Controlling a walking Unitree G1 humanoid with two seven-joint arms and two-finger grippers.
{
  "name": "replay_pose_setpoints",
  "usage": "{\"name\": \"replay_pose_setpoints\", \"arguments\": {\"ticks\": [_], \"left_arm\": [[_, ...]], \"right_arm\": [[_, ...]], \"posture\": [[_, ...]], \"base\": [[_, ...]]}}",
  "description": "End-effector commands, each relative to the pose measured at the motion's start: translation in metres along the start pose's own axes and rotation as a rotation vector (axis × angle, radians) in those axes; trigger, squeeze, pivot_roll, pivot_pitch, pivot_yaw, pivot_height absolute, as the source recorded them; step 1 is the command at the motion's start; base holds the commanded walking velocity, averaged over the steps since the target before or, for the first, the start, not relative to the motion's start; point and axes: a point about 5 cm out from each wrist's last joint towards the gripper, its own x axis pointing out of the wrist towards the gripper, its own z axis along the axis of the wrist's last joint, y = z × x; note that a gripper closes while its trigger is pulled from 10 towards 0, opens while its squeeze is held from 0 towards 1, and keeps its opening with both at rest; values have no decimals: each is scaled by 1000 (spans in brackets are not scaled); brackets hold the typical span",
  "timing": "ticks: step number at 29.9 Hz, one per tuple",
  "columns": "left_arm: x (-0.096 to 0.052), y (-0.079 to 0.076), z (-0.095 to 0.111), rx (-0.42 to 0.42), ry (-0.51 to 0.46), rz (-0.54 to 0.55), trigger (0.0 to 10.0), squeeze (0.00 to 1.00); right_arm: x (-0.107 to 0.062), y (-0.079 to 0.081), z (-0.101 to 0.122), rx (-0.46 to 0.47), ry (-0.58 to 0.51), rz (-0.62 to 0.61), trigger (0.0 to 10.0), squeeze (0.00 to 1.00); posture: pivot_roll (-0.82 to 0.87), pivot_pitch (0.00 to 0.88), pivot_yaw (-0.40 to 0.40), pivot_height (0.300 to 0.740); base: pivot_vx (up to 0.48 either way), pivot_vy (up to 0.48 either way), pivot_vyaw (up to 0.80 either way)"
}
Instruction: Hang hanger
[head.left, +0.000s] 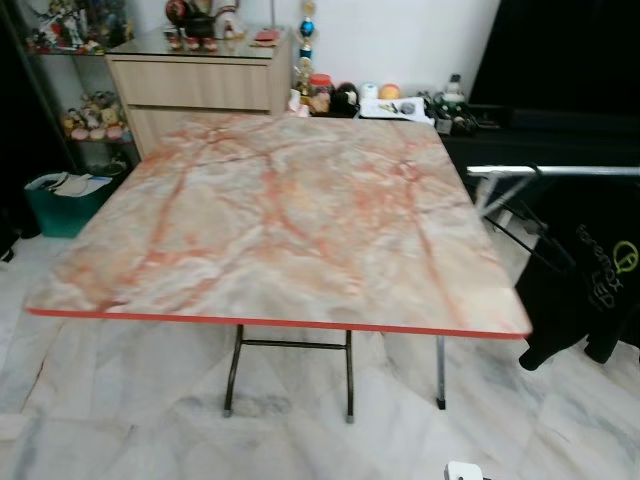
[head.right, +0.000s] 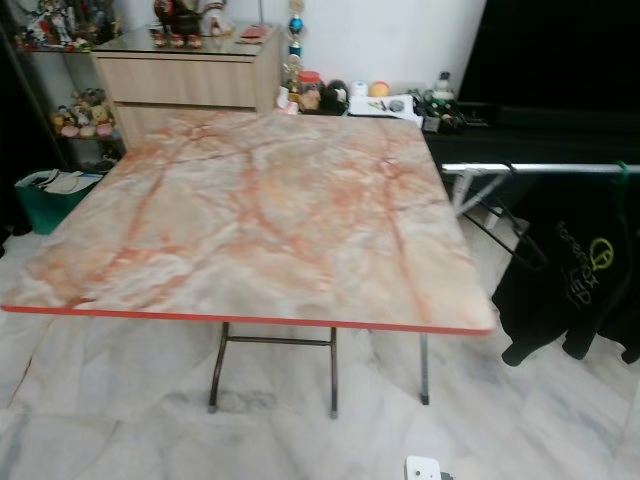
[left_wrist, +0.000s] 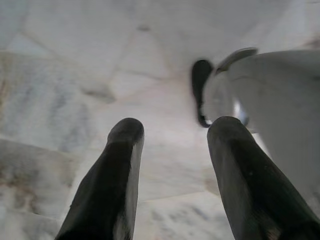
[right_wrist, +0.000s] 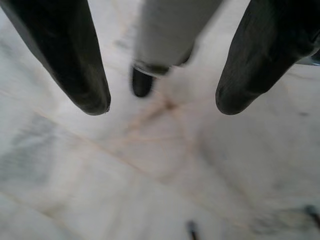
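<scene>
A black hanger (head.right: 520, 240) hangs on the silver rail (head.right: 540, 168), beside a black shirt (head.right: 580, 270).

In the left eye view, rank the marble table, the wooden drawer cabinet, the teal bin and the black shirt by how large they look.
1. Marble table, largest by far.
2. Wooden drawer cabinet and black shirt look alike; the shirt is nearer and cut off, so unranked.
3. Teal bin, smallest.

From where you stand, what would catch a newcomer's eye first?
A big folding table with a pink marbled top and red edge stands straight ahead. To its right, a black T-shirt hangs from a metal rail. Behind the table, a wooden cabinet carries figurines.
</scene>
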Motion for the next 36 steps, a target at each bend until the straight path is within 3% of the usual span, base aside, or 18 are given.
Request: {"name": "replay_pose_setpoints", "arguments": {"ticks": [1, 27, 36], "left_arm": [[1, -5, 41, -185, -221, 9, 10000, 0], [1, -5, 41, -185, -221, 9, 10000, 0], [0, 0, 31, -187, -189, 16, 10000, 0]], "right_arm": [[0, 8, 41, 144, -165, 68, 10000, 0], [0, 8, 41, 144, -165, 68, 10000, 0], [0, 9, 42, 179, -189, 75, 10000, 0]], "posture": [[243, 0, -66, 740], [243, 0, -66, 740], [237, 0, -66, 740]], "base": [[0, -480, 0], [0, -480, 0], [0, -480, 0]]}}
